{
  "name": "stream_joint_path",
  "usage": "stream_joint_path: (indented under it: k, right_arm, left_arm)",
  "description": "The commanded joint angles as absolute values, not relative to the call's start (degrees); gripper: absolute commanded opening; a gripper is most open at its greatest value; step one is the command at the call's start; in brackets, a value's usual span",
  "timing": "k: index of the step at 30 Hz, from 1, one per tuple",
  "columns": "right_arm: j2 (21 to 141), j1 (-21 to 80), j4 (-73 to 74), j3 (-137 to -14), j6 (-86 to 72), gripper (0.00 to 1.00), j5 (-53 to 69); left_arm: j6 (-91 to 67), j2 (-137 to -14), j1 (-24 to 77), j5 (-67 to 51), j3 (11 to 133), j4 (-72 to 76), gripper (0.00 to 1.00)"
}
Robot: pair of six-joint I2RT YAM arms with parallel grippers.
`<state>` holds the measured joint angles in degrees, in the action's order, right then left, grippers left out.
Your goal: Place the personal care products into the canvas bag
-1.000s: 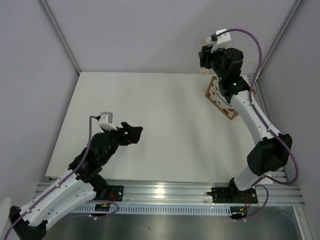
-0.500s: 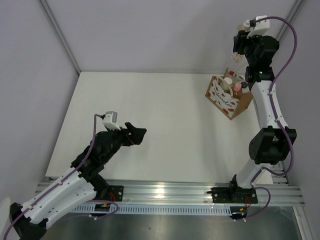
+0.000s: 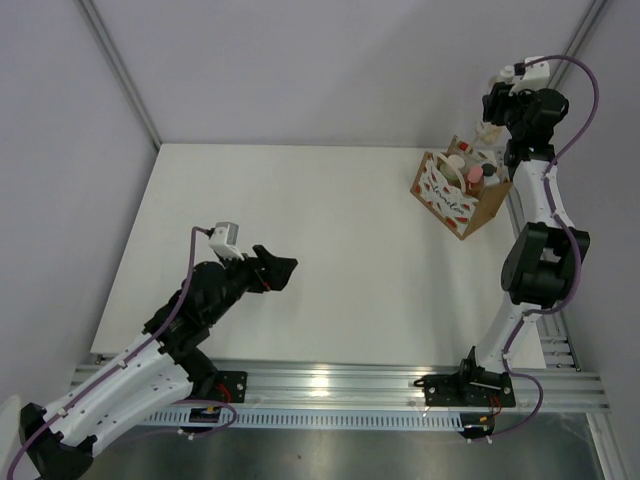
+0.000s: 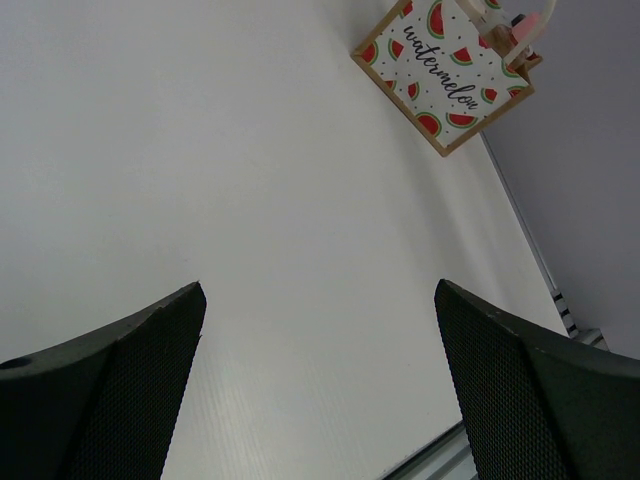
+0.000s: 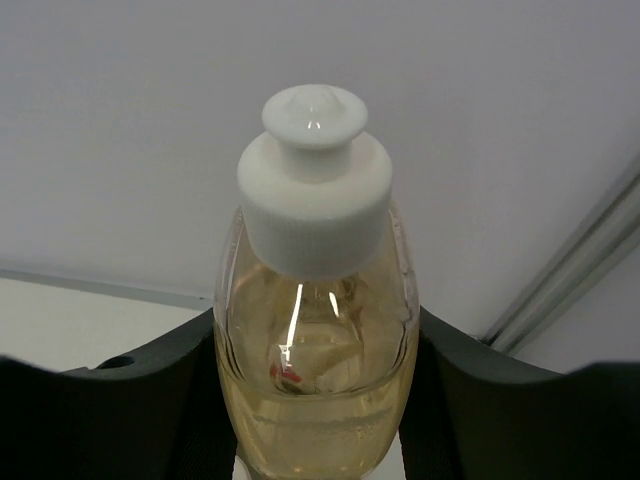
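Note:
The canvas bag [image 3: 452, 198] stands at the table's far right, its white watermelon-print panel facing left; it also shows in the left wrist view [image 4: 445, 78]. Three bottles stand in it: a cream-capped one [image 3: 457, 161], an orange one with a pink cap [image 3: 473, 180] and a black-capped one [image 3: 487, 170]. My right gripper [image 3: 503, 88] is raised high above the bag, shut on the amber flask [image 5: 315, 400] with the white cap [image 5: 315, 180]. My left gripper [image 3: 280, 268] is open and empty over the near left of the table.
The white table [image 3: 300, 230] ends at grey walls behind and on both sides. A metal frame post [image 3: 565, 60] runs up just beside my right gripper. The aluminium rail [image 3: 330, 385] runs along the near edge.
My right arm has swung right and further back with the flask, from in front of the bag to beside the corner post, uncovering the bag. My left arm has barely shifted.

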<state>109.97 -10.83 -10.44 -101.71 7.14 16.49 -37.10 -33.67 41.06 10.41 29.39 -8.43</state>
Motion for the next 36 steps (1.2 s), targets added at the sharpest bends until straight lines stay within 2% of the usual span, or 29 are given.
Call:
stream_joint_path:
  k: [1,18,27,36]
  right_arm:
    - [109.1,-10.2,-26.1,-103.3,9.5,0.00,23.2]
    - [116.5,-11.7,-29.4,-97.6,14.4,0.00,31.4]
    - [118.3,-12.1,-31.9,-97.9,8.0,0.00,38.8]
    - [120.1,-12.7,-37.3,-93.5,2.1,0.00,41.0]
  left_arm:
    - [-38.0,-33.8,40.9,8.5,30.5,-6.2,0.99]
    - [-38.0,-34.6,40.9,6.6,30.7,-5.4,1.00]
    - [-38.0,-34.6,40.9,6.9,30.5,-5.5,0.99]
    - [-38.1,-33.7,40.9,6.5,30.5,-5.6,0.99]
